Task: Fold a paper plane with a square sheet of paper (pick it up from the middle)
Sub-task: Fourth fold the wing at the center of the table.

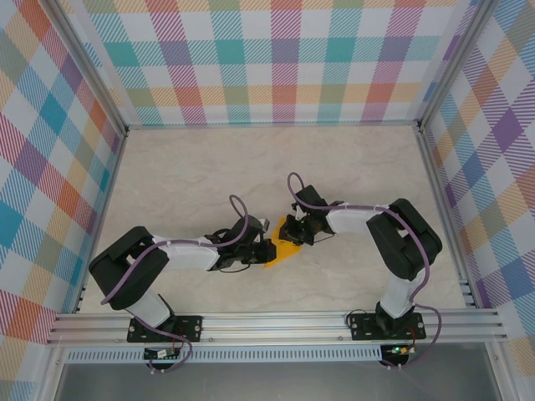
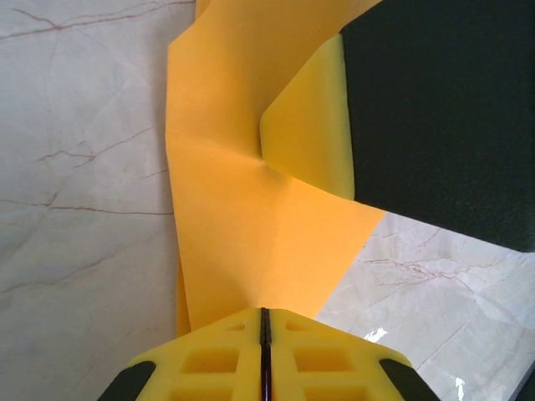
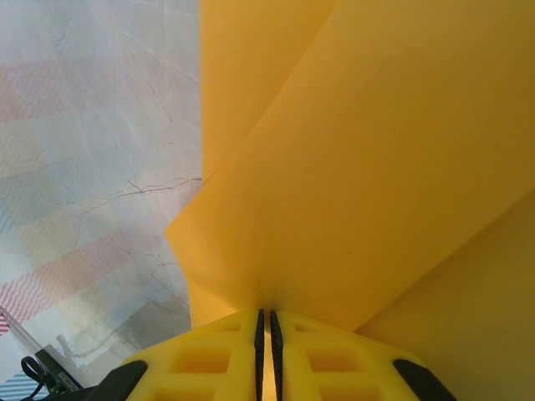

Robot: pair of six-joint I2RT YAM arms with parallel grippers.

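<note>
The orange sheet of paper (image 1: 282,251) is a creased wedge held between the two grippers near the table's middle front. My left gripper (image 1: 266,248) is shut on its left edge; in the left wrist view the paper (image 2: 251,200) rises from the closed yellow jaws of that left gripper (image 2: 264,313) and bends at a crease. My right gripper (image 1: 292,231) is part open on the paper's upper right part. From its wrist, the folded paper (image 3: 368,159) spreads out above the right gripper (image 3: 266,316). The right gripper's yellow finger (image 2: 313,138) presses on the paper.
The marble-patterned table (image 1: 209,175) stretches back to checked walls (image 1: 267,58). An aluminium rail (image 1: 276,322) runs along the near edge by both arm bases. The right arm's black body (image 2: 443,109) looms close over the paper.
</note>
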